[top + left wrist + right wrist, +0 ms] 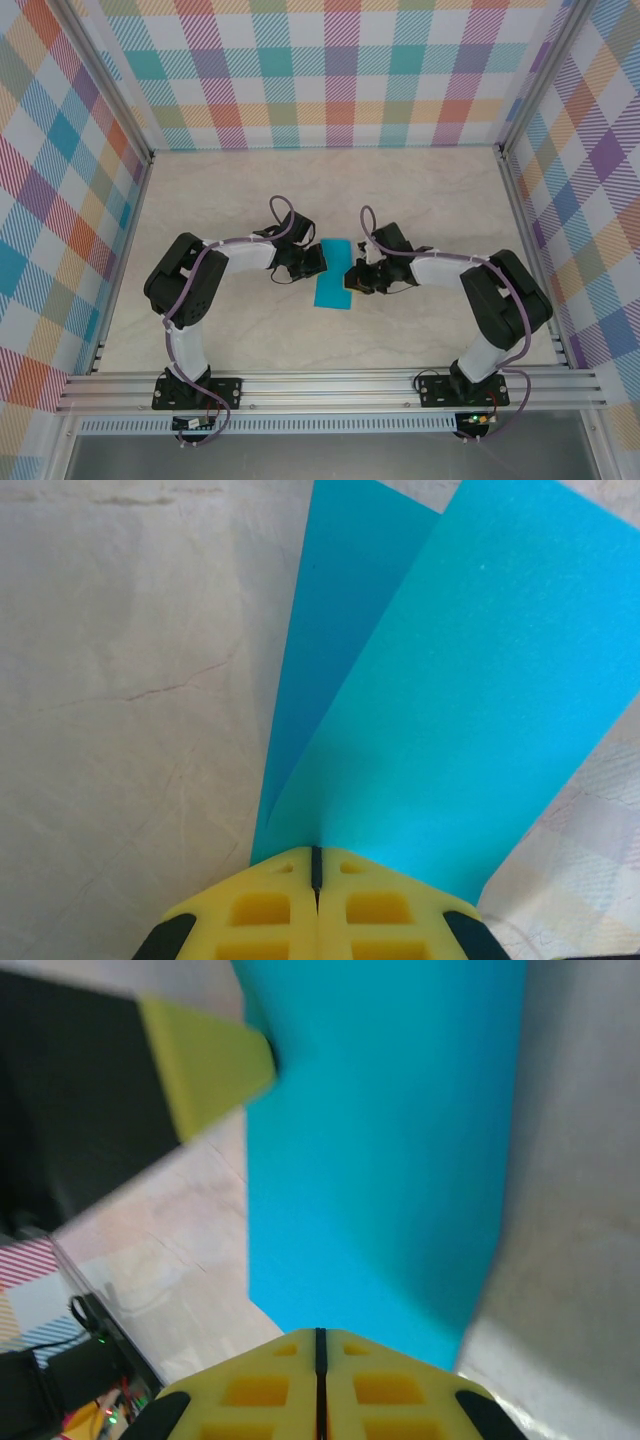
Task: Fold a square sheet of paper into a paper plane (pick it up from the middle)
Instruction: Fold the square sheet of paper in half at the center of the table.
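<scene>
square sheet of paper (333,275), teal-blue and unmarked, lay at the middle of the table (250,200) as a narrow strip running near to far, its far end tipped a little to the right. in the left wrist view it showed as two layers fanning apart from one point at the fingertips: a brighter upper flap leaning right and a darker, shaded layer beneath it leaning more upright. no tip or wing had been formed yet.

the left gripper (318,262) met the strip on its left long edge, toward the far end. its yellow fingers (270,910) were pressed together with only a thin dark seam between them, and both layers ran in under their tips, so it was clamped on the paper.

the right gripper (352,278) met the opposite long edge, a little nearer. its fingers (260,1390) were likewise pressed together, and the paper's edge reached right to their tips; i could not tell whether the sheet was pinched there or only touched. in that blurred view the left gripper's yellow tip sat at the paper's other edge.

both arms bent inward from their bases on the aluminium rail (330,385) at the near edge. pale marbled tabletop surrounded the paper, with plaid walls (320,70) on the left, far and right sides.
</scene>
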